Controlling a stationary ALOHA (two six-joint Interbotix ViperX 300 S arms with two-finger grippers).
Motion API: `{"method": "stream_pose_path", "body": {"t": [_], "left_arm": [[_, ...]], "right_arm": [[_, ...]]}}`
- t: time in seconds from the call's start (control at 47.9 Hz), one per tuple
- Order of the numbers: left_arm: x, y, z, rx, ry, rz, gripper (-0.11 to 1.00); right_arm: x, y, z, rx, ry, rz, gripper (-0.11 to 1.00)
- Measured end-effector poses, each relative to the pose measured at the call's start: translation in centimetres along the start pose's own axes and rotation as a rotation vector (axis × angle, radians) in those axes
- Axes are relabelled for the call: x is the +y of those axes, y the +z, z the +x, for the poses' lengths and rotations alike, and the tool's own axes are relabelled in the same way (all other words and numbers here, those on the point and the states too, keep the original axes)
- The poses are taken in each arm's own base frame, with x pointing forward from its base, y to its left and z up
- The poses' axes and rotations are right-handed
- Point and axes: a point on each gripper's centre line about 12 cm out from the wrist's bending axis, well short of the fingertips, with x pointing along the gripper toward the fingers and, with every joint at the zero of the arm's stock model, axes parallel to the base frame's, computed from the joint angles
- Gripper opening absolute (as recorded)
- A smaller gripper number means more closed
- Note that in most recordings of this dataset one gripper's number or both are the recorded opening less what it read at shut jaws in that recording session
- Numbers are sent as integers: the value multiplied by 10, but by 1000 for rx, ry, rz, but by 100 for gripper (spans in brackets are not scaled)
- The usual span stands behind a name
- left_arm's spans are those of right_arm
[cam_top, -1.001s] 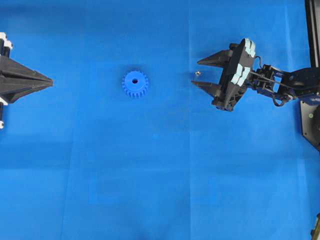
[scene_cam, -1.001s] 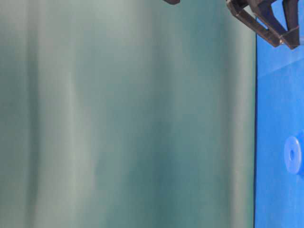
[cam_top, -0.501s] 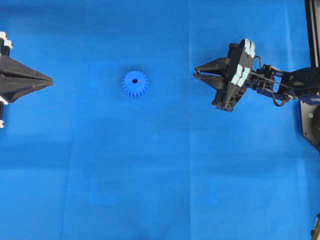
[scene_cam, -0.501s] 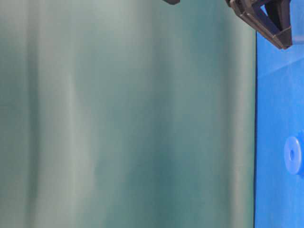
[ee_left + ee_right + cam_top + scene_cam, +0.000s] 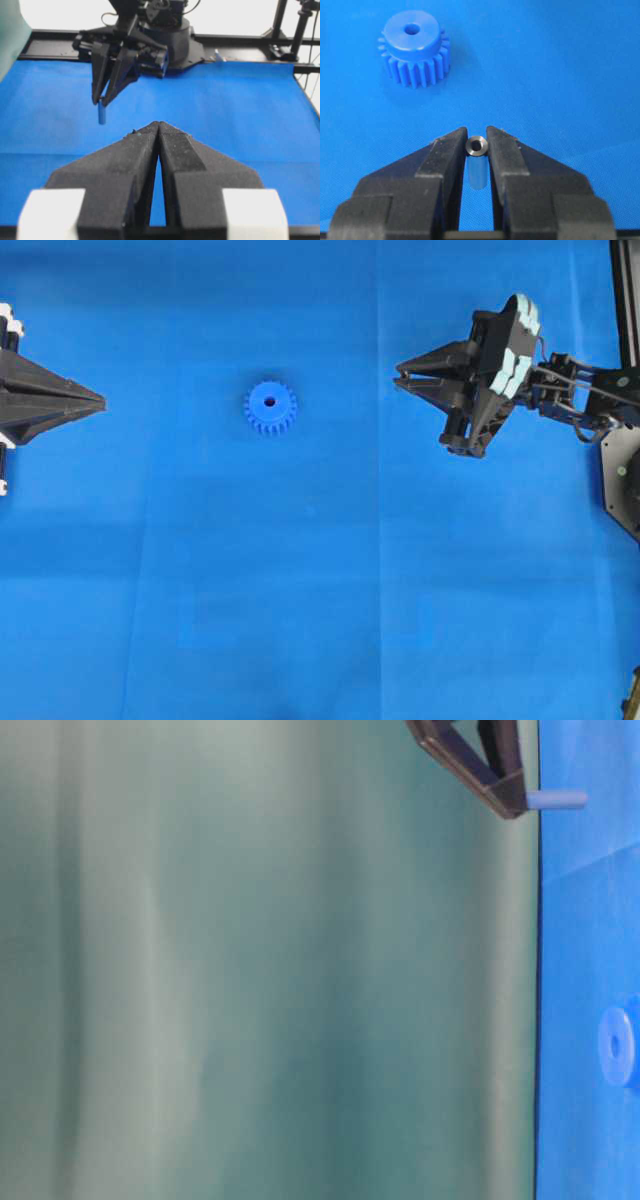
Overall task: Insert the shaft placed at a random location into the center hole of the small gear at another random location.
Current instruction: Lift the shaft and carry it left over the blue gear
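Observation:
The small gear point(image 5: 270, 407) lies flat on the blue mat, left of centre, its center hole point(image 5: 269, 401) facing up; it also shows in the right wrist view point(image 5: 414, 47). My right gripper point(image 5: 399, 376) is shut on the shaft point(image 5: 476, 165), a short silvery pin held upright between the fingertips, lifted off the mat to the right of the gear. The shaft also shows hanging below those fingertips in the left wrist view point(image 5: 102, 114) and in the table-level view point(image 5: 556, 799). My left gripper point(image 5: 100, 401) is shut and empty at the far left edge.
The blue mat point(image 5: 320, 590) covers the table. The right arm's base and black frame point(image 5: 625, 470) stand at the right edge. A green backdrop point(image 5: 250, 970) fills the table-level view.
My right gripper closed on the shaft that lay on the mat, then rose with it and drew slightly right. The gear and left gripper have not moved.

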Motion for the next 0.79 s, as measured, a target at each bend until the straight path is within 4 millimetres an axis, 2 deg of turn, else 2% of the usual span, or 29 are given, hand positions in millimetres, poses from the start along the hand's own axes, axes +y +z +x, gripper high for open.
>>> {"method": "stream_pose_path", "body": {"t": [0.209,0.334,0.793], "left_arm": [[0,0,0,5,0,-1,0],[0,-1,0,6,0,-1,0],[0,0,-1,2,0,-1,0]], "right_arm": [[1,4,2,-7,2,1,3],[3,9,11,-9,3,2,3],[34,40,78,-4,59,-16,3]]}}
